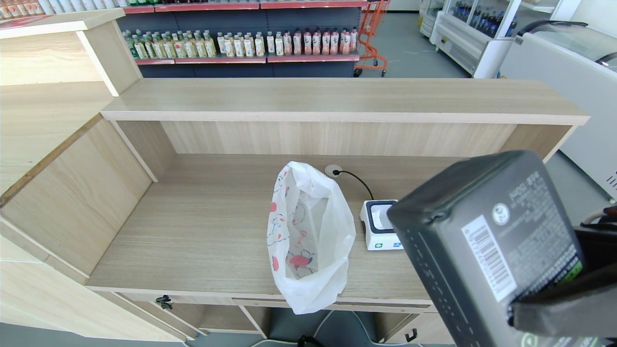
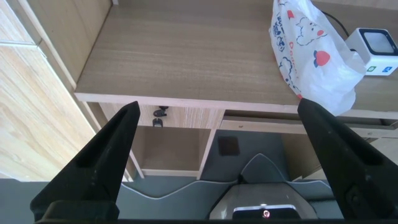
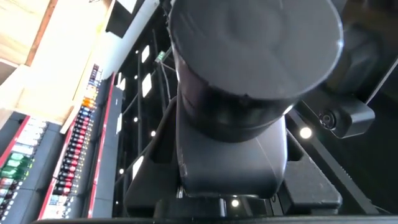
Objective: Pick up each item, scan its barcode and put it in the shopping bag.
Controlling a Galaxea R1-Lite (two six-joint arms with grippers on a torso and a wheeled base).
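Right gripper (image 1: 571,301) clamped on the dark package (image 1: 482,226), left gripper (image 2: 217,107) spread apart: scanning is in hand, so bring the barcode (image 1: 489,258) down to the scanner (image 1: 380,225).

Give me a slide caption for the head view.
Right gripper holds a dark package, barcode facing camera; scanner and open shopping bag stand on the counter.

Barcode sticker (image 1: 489,258) on dark pkg (image 1: 475,197).
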